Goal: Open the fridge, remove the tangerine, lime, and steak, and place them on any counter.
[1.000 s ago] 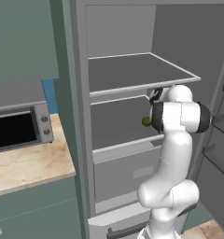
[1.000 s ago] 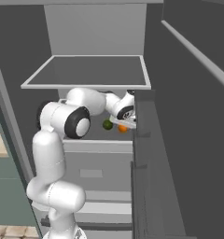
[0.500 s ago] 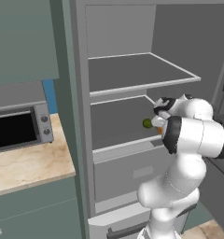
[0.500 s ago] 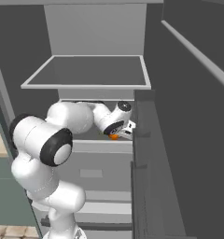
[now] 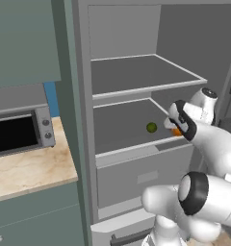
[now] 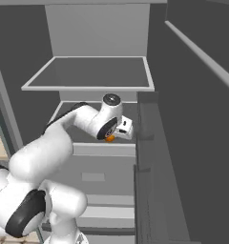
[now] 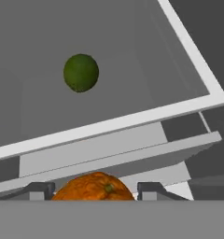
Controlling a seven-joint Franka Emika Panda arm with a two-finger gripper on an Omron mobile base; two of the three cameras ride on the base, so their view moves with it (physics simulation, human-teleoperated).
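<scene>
Withdrawn from the shelf [image 5: 132,144], fingers [image 7: 37,190] apparently grip the tangerine [image 7: 94,186]; lime [image 7: 80,73] remains there.

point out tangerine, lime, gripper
tangerine [image 7: 93,187], hand view, the peel's visible top.
lime [image 7: 80,73], hand view, middle of the fruit.
gripper [image 7: 94,191], hand view, midway between its fingertips, shut on the tangerine.
</scene>
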